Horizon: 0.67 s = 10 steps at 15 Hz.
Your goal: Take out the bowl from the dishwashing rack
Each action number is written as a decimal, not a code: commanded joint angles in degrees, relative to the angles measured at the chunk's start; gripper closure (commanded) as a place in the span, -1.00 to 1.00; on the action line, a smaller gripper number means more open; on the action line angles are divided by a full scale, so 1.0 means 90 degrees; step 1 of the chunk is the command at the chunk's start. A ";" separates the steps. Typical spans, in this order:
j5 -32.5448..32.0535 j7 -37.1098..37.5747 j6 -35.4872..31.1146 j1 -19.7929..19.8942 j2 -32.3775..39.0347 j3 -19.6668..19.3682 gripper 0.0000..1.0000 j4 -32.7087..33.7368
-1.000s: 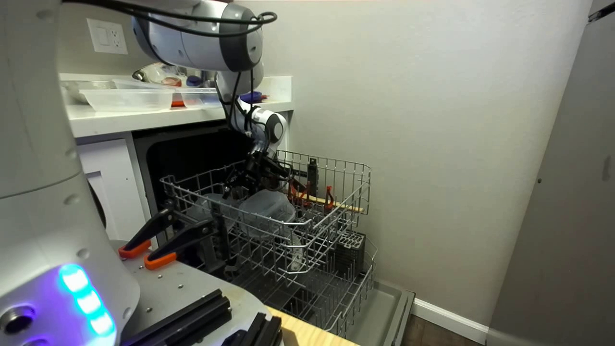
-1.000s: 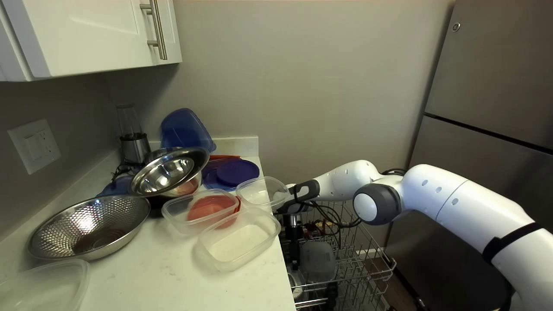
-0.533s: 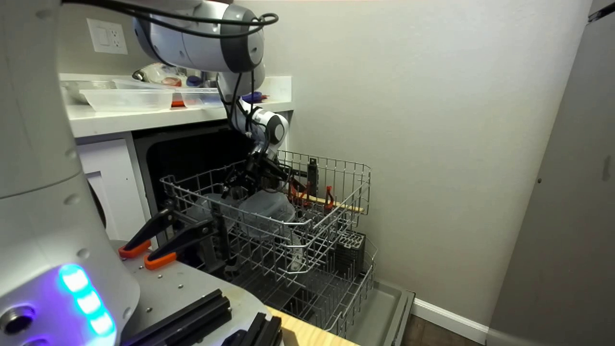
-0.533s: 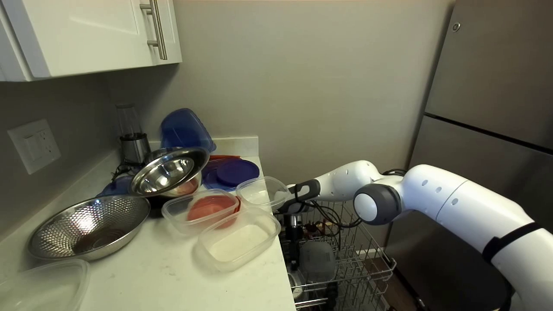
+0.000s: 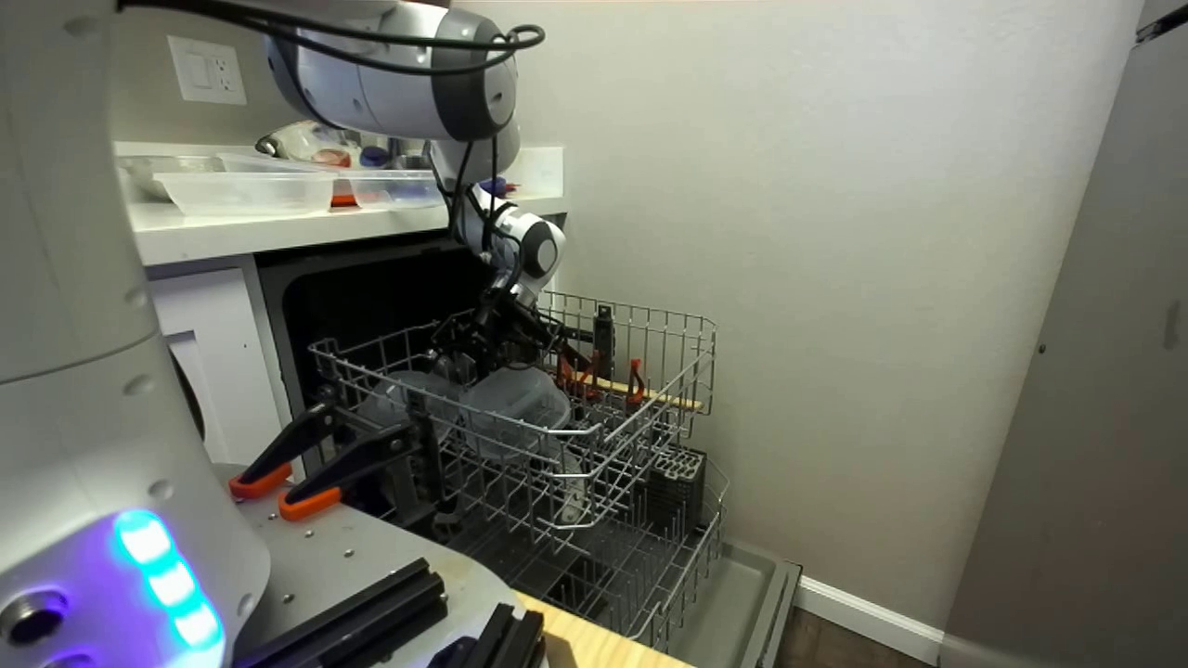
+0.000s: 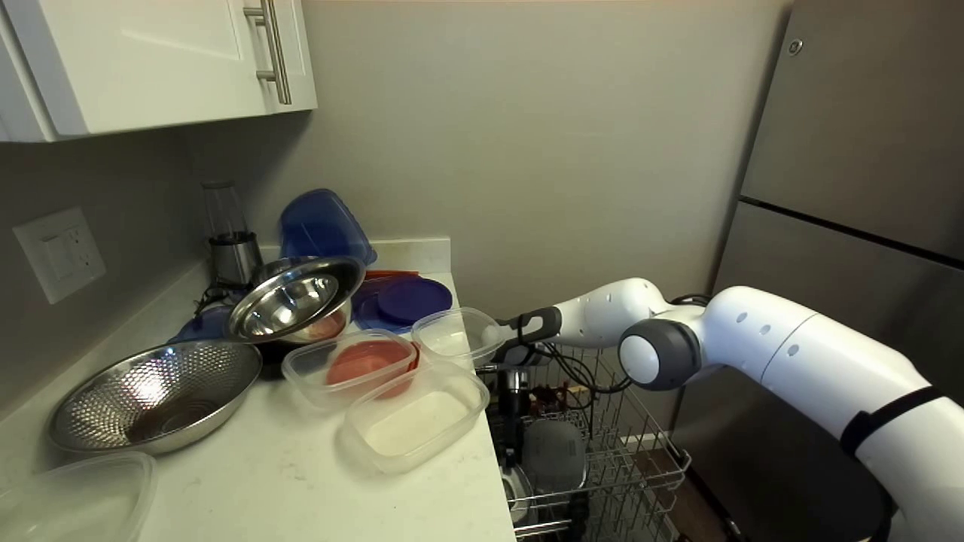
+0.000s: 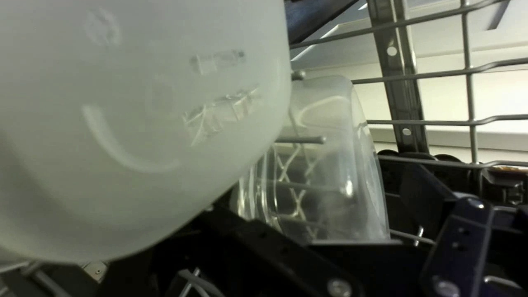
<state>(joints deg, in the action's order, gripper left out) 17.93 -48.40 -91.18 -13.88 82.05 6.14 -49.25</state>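
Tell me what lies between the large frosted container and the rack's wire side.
In the wrist view, the translucent bowl lies between the container and the wire side, with rack tines too.

1. A kitchen, by its white, faintly veined countertop [image 6: 279, 482] and the white cabinet [image 6: 166, 60] with a straight metal bar handle [image 6: 276, 53] above it.
2. A large, rectangular, light-grey wire dishwashing rack [image 5: 580, 430] juts from a black-lined dishwasher [image 5: 371, 295] beneath.
3. A tall, grey, two-door refrigerator [image 6: 866, 150] stands nearby.
4. A round, perforated steel colander [image 6: 158, 395] and clear plastic food containers [image 6: 414, 421] sit on the countertop.
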 commanded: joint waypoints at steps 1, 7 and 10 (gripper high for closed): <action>0.0194 0.0375 0.0482 0.0103 -0.0020 0.0065 -1.00 0.0046; 0.0309 0.0437 0.0685 0.0099 0.0003 0.0070 -1.00 0.0148; 0.0317 0.0431 0.0676 0.0110 -0.0009 0.0068 -1.00 0.0135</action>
<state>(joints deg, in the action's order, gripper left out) 19.65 -46.50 -87.49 -13.53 82.05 6.23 -47.97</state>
